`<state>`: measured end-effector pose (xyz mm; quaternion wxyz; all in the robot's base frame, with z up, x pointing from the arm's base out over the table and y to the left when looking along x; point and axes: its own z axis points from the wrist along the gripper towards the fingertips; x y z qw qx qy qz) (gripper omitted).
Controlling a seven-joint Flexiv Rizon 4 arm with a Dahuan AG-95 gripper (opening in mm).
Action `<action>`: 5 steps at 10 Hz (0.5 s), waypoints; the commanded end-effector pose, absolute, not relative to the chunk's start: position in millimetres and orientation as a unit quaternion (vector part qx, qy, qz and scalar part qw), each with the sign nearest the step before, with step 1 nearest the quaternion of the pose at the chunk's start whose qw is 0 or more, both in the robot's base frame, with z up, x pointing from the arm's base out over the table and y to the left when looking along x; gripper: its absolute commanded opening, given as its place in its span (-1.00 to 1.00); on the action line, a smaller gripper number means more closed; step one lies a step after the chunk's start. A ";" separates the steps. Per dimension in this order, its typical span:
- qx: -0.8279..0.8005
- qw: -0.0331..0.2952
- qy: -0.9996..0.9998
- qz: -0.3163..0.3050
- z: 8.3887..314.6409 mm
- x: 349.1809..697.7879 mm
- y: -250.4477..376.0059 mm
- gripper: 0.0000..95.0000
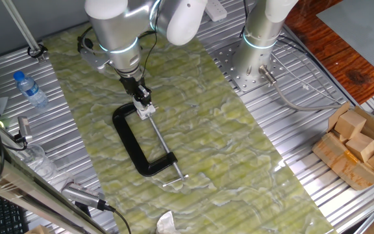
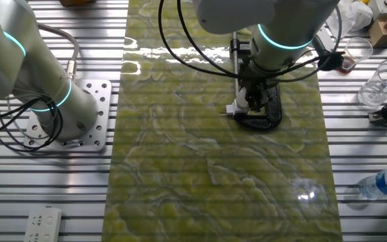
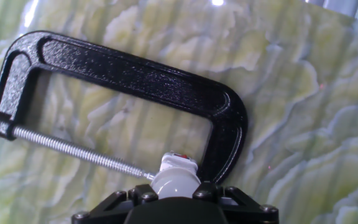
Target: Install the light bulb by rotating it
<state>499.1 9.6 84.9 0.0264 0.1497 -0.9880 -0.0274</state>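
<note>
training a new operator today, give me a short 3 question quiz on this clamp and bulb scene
1. True or false: the hand is shut on the light bulb.
2. What lies flat on the green mat? A) a hammer B) a black C-clamp C) a wrench
3. Fill in: the bulb sits at the end of the clamp's steel ____.

Key: 1 true; 2 B; 3 screw

Green marbled mat (image 1: 226, 149) covers ribbed metal table (image 1: 304, 195).
</note>
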 end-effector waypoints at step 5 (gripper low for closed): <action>0.069 0.041 -0.996 -0.032 84.7 498.6 9.7 -1.00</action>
